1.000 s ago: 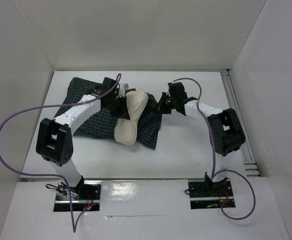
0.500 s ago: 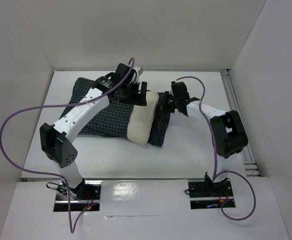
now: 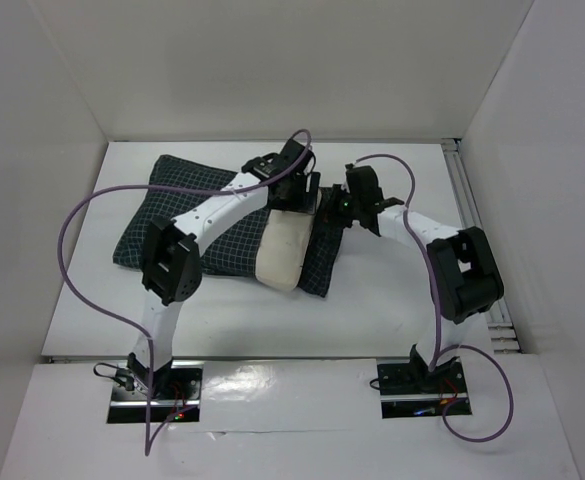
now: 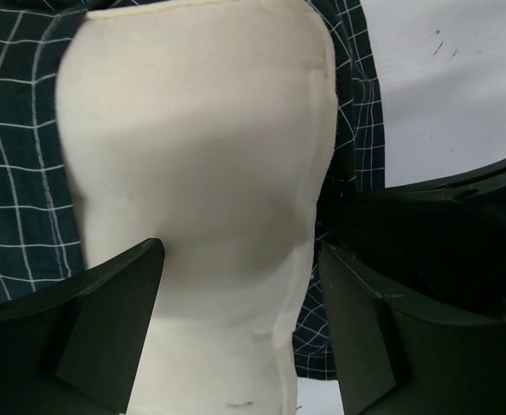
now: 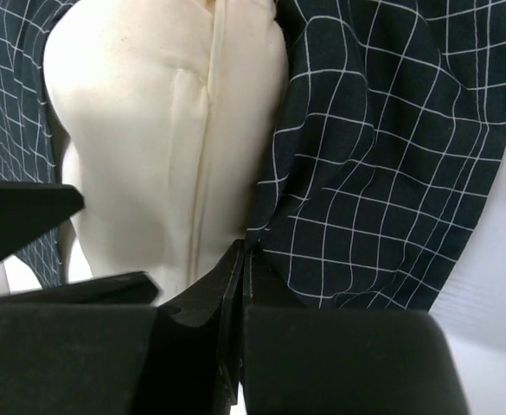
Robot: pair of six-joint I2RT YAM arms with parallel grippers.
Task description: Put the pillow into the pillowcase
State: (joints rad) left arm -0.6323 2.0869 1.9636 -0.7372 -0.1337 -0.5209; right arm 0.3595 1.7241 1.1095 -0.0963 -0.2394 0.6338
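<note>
1. The pillowcase (image 3: 172, 215) lies on the surface (image 3: 392, 290).
2. The left pincer (image 3: 297, 195), spread wide, straddles the pillow's far end.
3. The pillow (image 3: 284, 250) lies at the pillowcase's right end, with checked fabric on both sides.
4. The right pincer (image 3: 337, 208), pressed together, pinches the pillowcase's edge.

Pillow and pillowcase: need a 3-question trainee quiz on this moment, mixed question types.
1. True or false: the pillow is fully inside the pillowcase.
2. The left gripper above the pillow is: A) open, B) shut on the pillow, C) out of view.
3. Fill in: the right gripper is shut on the edge of the ____.
Key: 1 false, much of it lies uncovered; 2 A; 3 pillowcase.
</note>
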